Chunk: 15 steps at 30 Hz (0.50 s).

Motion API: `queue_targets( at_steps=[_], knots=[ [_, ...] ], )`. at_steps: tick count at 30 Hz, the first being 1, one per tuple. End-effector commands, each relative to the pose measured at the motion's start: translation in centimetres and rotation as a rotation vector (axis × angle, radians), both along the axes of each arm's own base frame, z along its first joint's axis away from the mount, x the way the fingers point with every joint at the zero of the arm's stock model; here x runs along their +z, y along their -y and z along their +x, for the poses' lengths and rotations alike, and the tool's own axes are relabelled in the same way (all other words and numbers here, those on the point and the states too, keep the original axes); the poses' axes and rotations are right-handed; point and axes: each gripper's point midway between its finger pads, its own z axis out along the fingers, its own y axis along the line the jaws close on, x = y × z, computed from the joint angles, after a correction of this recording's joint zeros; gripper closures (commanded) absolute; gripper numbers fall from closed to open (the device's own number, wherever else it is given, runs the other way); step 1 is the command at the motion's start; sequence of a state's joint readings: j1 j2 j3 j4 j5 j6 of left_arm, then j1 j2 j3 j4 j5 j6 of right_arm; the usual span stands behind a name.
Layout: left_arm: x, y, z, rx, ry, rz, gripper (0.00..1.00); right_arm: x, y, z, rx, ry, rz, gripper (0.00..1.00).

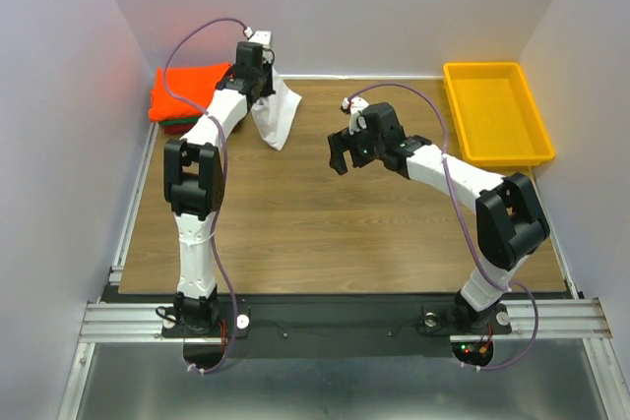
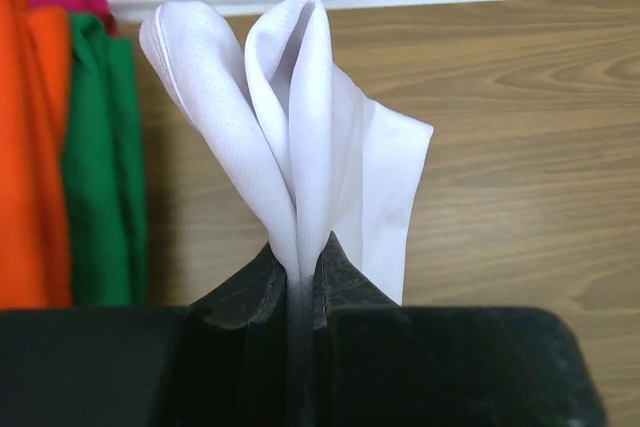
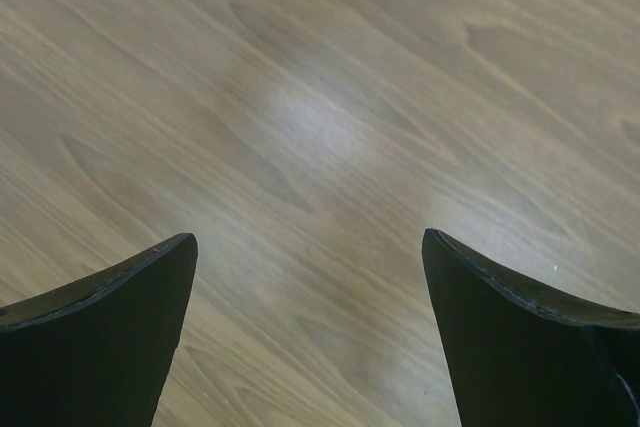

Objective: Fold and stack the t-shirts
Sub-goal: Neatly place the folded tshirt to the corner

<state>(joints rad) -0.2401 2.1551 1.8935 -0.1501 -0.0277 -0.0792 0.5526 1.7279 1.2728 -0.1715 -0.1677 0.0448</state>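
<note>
A folded white t-shirt [image 1: 277, 115] hangs off the table at the back left, pinched in my left gripper [image 1: 258, 86]. In the left wrist view the white t-shirt [image 2: 300, 127] bunches in loops above my left gripper [image 2: 303, 252], whose jaws are shut on it. A stack of folded t-shirts [image 1: 184, 93], orange on top with green and dark red beneath, lies in the back-left corner; orange [image 2: 30, 147] and green [image 2: 105, 167] layers show left of the white cloth. My right gripper [image 1: 343, 156] hovers open over bare wood mid-table, nothing between its fingers [image 3: 100, 327].
A yellow plastic tray [image 1: 495, 110] sits at the back right. White walls close in the left, right and back sides. A metal rail [image 1: 133, 213] runs along the table's left edge.
</note>
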Motion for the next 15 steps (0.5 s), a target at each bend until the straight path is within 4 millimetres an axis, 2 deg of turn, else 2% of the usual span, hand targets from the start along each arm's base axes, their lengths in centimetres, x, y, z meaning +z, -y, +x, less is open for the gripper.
queue_targets(
  at_steps=[1,2,4,5,6,7,15],
  knots=[
    [6.0,-3.8,2.1,-0.041,0.108,0.159,1.00,0.8,0.7,-0.5,0.010,0.037,-0.017,0.00],
    [7.6,-4.1,2.6,-0.053,0.137,0.169,1.00,0.8,0.8,-0.5,0.009,0.037,-0.017,0.00],
    [8.0,-5.5,3.2,-0.030,0.138,0.183,1.00,0.7,0.8,-0.5,0.007,0.037,-0.018,0.00],
    [9.5,-5.9,3.6,-0.023,0.169,0.185,1.00,0.6,0.9,-0.5,0.007,0.034,-0.019,0.00],
    [9.6,-6.6,3.7,-0.018,0.168,0.193,1.00,0.7,0.8,-0.6,0.011,0.034,-0.017,0.00],
    [10.6,-6.9,3.9,-0.012,0.187,0.194,1.00,0.5,0.8,-0.6,0.012,0.031,-0.020,0.00],
    [14.7,-8.8,3.4,-0.005,0.268,0.217,1.00,0.2,0.7,-0.7,0.017,0.017,-0.014,0.00]
  ],
)
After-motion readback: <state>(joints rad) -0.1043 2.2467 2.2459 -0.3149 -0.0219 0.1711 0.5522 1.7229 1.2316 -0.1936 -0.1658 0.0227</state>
